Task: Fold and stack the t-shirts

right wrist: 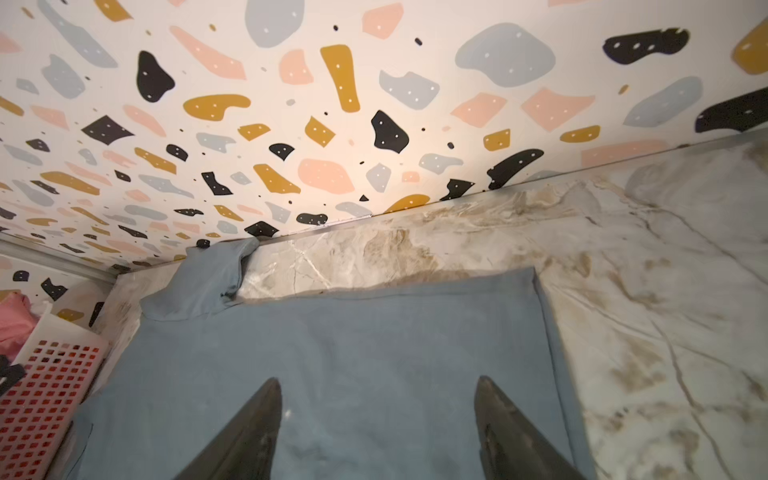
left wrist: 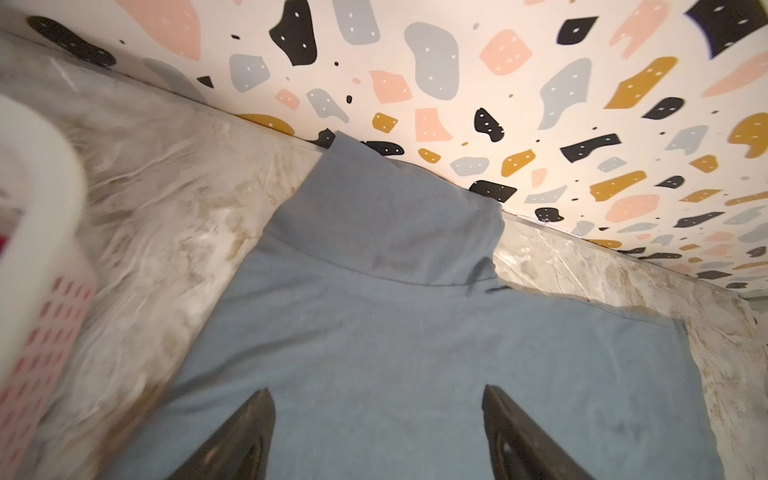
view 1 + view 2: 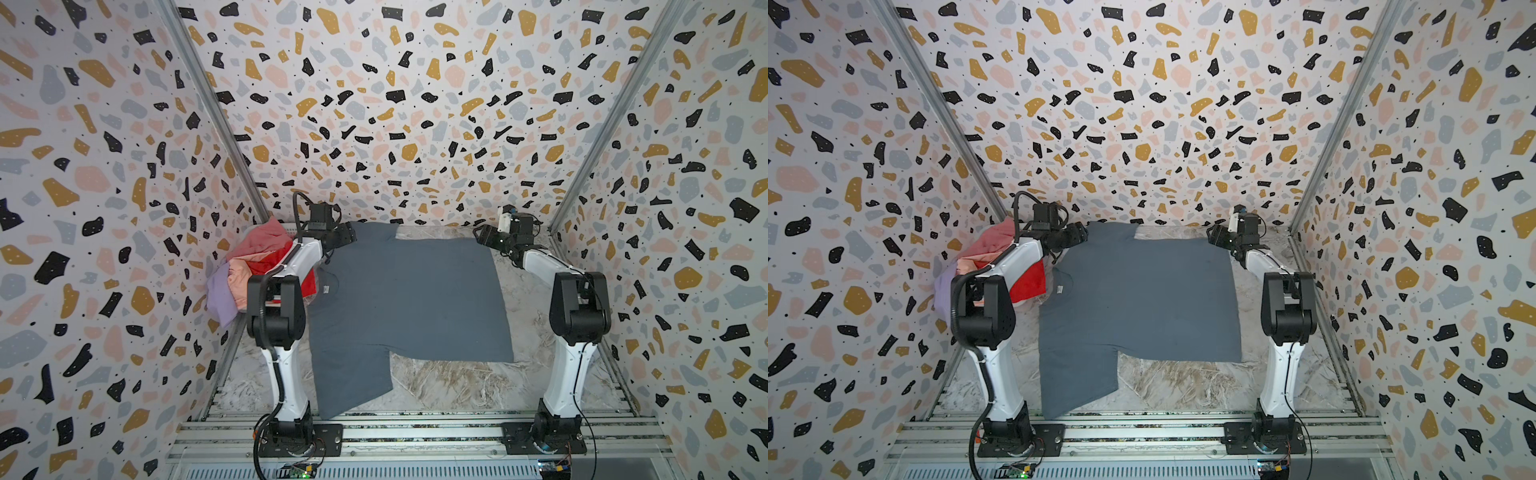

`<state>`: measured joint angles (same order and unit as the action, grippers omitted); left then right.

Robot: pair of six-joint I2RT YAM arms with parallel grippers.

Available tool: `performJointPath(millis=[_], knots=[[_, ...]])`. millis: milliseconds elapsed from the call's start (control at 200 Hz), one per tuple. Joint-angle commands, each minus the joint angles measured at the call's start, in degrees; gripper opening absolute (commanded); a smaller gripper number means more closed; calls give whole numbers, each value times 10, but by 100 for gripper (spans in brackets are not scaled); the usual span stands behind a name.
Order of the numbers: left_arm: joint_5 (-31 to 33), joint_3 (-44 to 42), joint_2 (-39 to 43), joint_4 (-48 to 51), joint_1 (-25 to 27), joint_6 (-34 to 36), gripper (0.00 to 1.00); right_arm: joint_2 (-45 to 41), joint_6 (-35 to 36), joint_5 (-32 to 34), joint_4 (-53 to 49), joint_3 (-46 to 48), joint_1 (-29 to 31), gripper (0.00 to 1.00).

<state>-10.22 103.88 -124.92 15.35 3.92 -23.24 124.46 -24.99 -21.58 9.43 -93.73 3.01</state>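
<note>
At the far edge of the table (image 3: 436, 386), left gripper (image 2: 377, 388) and right gripper (image 1: 377, 378) hover empty, jaws apart, over the slate grey-blue t-shirt (image 3: 407, 299); pinching one layer could drag it askew.

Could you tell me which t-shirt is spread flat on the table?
The grey-blue t-shirt; the red, pink, peach and lavender ones lie heaped in the white basket.

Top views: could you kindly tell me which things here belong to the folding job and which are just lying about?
Belong to the job: grey-blue t-shirt, spread flat; red t-shirt, pink t-shirt, peach t-shirt and lavender t-shirt, heaped at the left.
Just lying about: white basket holding that heap; marbled table.
</note>
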Motion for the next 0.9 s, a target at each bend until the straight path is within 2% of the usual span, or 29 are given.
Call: performJointPath(millis=[0, 130, 275, 426, 646, 896], knots=[[-27, 59, -63, -5, -1, -18, 79, 53, -18, -38, 0, -64, -2, 73], [-32, 97, -107, -29, -1, -49, 78, 107, -23, -62, 2, -117, 4, 72], [-33, 84, -121, -49, 0, -60, 78, 146, -28, -73, 15, -131, 11, 72], [-14, 52, -122, -31, 0, -62, 78, 165, -8, -49, -62, -141, 23, 70], [6, -40, -93, 4, 0, -62, 73, 96, 37, 2, -113, -1, 24, 69], [25, -188, 19, 4, -1, -51, 68, -14, 71, 11, -118, 139, 5, 69]])
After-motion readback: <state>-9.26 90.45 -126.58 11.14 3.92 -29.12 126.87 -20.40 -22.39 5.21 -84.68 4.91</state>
